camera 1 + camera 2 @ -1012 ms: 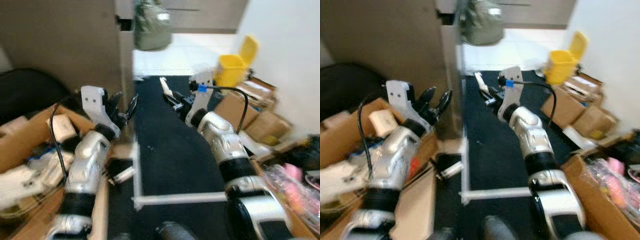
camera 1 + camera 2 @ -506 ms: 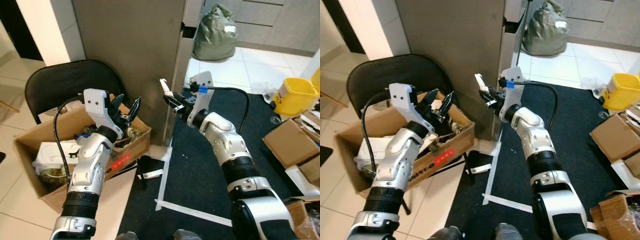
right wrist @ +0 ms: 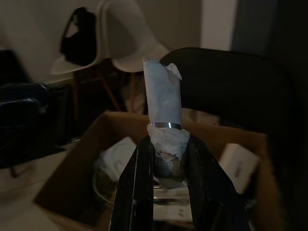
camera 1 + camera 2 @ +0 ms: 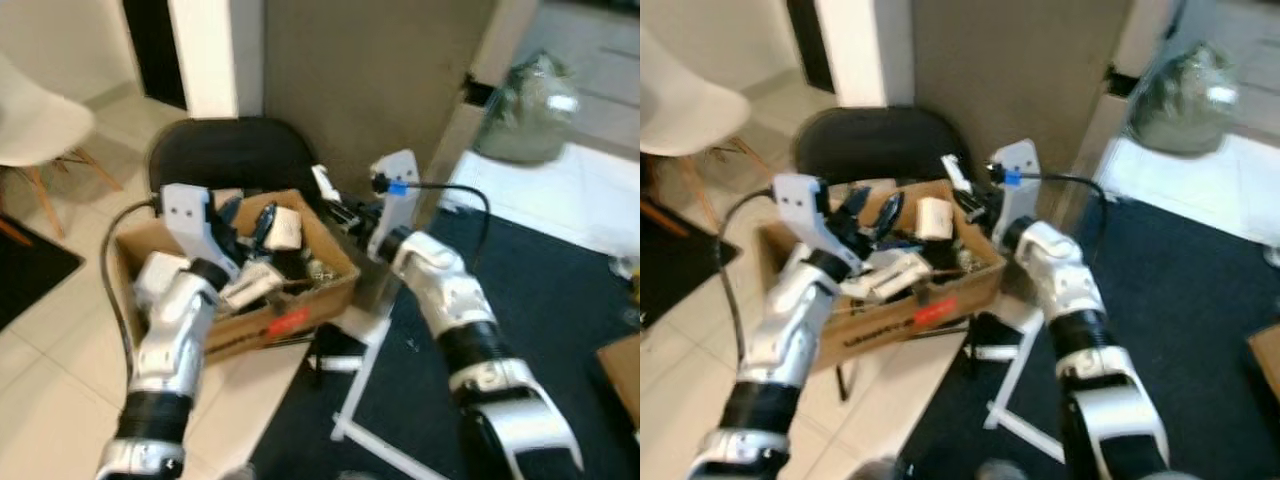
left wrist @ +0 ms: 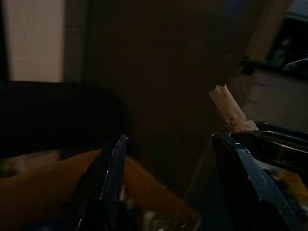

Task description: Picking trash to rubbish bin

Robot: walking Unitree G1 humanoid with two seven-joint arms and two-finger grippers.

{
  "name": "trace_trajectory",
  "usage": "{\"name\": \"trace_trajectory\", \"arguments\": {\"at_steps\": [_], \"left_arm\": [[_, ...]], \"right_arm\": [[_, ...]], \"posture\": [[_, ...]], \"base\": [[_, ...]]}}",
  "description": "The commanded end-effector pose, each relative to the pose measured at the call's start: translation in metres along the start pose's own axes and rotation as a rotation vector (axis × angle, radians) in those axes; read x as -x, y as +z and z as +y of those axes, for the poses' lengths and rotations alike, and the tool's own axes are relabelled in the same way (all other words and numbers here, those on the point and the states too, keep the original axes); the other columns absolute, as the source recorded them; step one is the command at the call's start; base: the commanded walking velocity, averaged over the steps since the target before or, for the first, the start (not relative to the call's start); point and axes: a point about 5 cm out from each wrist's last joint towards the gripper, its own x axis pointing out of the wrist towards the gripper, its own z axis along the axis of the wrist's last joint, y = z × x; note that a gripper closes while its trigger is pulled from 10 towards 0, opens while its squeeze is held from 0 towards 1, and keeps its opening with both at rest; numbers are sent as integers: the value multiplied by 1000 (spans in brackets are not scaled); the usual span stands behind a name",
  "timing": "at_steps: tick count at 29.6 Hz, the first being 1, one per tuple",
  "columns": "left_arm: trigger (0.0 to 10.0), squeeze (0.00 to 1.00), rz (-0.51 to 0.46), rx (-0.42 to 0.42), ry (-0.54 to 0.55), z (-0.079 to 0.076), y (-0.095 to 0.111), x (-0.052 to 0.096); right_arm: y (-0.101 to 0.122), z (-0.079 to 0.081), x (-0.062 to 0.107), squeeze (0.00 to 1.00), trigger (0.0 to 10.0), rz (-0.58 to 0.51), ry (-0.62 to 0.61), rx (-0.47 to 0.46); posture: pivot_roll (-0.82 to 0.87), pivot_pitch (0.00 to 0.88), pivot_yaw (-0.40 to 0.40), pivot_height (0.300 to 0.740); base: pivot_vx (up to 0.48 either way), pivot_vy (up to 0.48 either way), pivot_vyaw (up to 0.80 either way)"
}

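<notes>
A brown cardboard box (image 4: 330,290) full of trash rests on a black chair (image 4: 235,150) in front of me. My right gripper (image 4: 340,207) hovers at the box's far right corner, shut on a crumpled white roll of paper (image 3: 163,115) that sticks up past its fingers (image 3: 137,187). The same paper roll (image 4: 324,184) rises above the box rim in the eye views. My left gripper (image 4: 250,222) hangs open over the middle of the box, above white wrappers (image 4: 255,280). Its two fingers (image 5: 113,168) stand well apart with nothing between them.
A white chair (image 4: 30,120) stands at the far left on light tiles. A grey pillar (image 4: 370,90) rises behind the box. A green-grey bag (image 4: 530,105) sits beyond the pillar on the right. Dark carpet (image 4: 560,300) with white tape strips (image 4: 358,395) lies to the right.
The whole picture has swung left, bringing the box and chair to the centre. My right gripper, still holding the paper roll, now sits over the box's corner instead of beside the pillar.
</notes>
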Motion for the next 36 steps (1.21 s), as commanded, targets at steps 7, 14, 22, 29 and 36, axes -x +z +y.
{"name": "trace_trajectory", "arguments": {"at_steps": [7, 14, 22, 29, 36], "left_arm": [[10000, 0, 9, -24, -11, -2, 0, -1], [10000, 0, 11, -26, -23, -3, -1, 0], [10000, 0, 8, -25, -29, -3, 0, 0], [10000, 0, -19, -28, -21, -3, 2, 1], [10000, 0, -18, -33, -22, -3, 2, 1]], "right_arm": [[1, -8, 3, 0, 10000, -17, -58, -35], [0, -9, 3, 0, 10000, -8, -72, -42], [-1, -9, 3, 0, 10000, 2, -76, -43], [-2, -9, 3, 0, 10000, 14, -80, -30], [-1, -9, 2, 0, 10000, 25, -81, -11]], "posture": [[-76, 0, -58, 740], [-76, 0, -58, 740], [-76, 0, -58, 740], [-76, 0, -58, 740], [-76, 0, -58, 740]], "base": [[0, 0, 677], [0, 0, 0], [466, 0, 0], [69, 0, 0], [0, 0, 0]]}}
